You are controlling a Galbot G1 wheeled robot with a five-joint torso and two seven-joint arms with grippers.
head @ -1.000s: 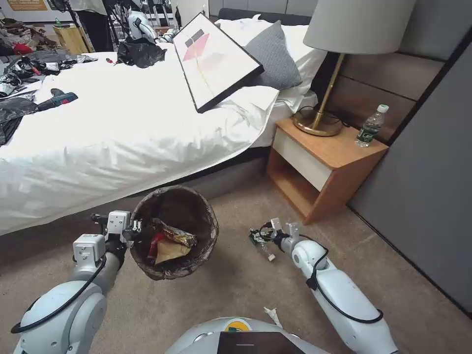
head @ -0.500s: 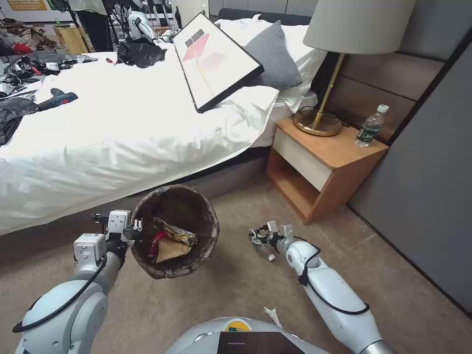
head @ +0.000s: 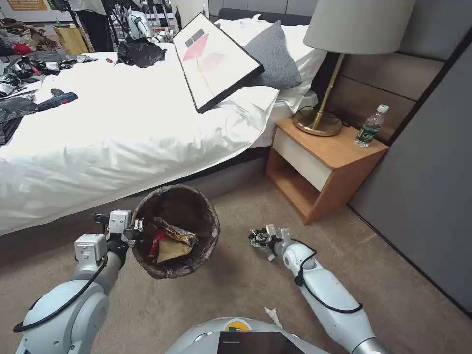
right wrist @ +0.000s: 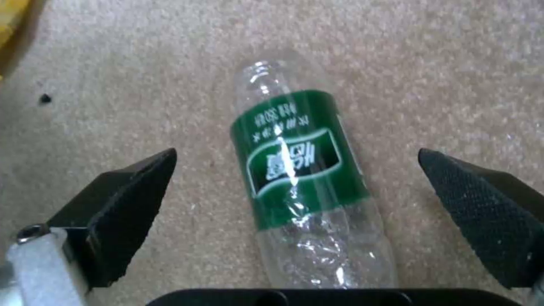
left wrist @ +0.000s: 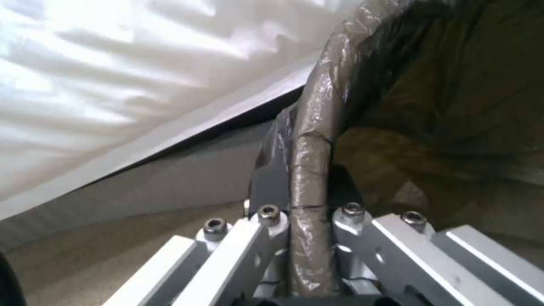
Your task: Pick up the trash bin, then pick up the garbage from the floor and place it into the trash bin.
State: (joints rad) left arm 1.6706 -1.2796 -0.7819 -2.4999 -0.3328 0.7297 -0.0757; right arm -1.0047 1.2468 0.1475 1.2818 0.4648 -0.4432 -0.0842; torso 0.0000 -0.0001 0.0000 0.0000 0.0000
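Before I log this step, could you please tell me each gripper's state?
Left gripper: shut on the trash bin rim.
Right gripper: open, fingers either side of the plastic bottle on the floor.

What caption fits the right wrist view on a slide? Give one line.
Open right gripper straddles a green-labelled plastic bottle lying on the carpet.
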